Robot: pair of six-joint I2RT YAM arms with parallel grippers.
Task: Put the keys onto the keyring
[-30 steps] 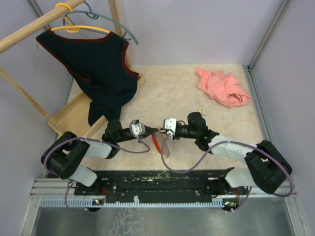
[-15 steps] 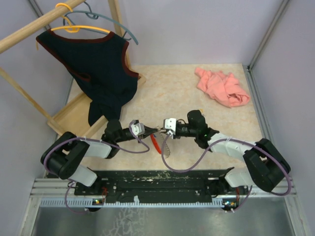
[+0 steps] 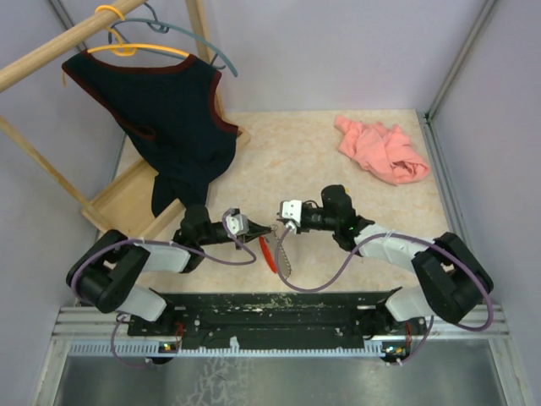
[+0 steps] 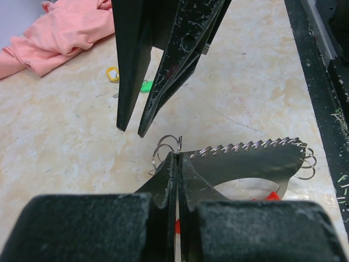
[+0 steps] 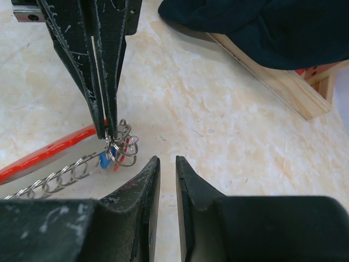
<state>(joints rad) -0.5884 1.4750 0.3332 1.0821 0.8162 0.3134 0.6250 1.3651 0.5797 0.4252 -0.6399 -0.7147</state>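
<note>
Seen from above, the left gripper [image 3: 265,228] and right gripper [image 3: 278,225] meet tip to tip over the near middle of the bench [image 3: 321,169]. The top end of the keyring [image 3: 285,258] shows just past the left gripper's fingertips, and no key can be made out there.

The left wrist camera shows the left gripper [image 4: 178,156] clamped tight on a tangle of small wire rings [image 4: 166,146] at one end of the keyring's silvery strip [image 4: 251,148]. From that pinch the strip's long axis runs off to the right. In the overhead view it points toward the near edge, with the red loop [image 3: 268,252] alongside it on the left. I cannot tell whether its far end rests on the bench.

The right gripper [image 5: 166,160] stands narrowly parted with nothing between its fingers, just short of the rings.

A yellow bit [image 4: 112,73] and a green bit [image 4: 145,85] lie near the pink cloth [image 4: 60,33]. They are possibly key tags, but too small to be sure.
</note>
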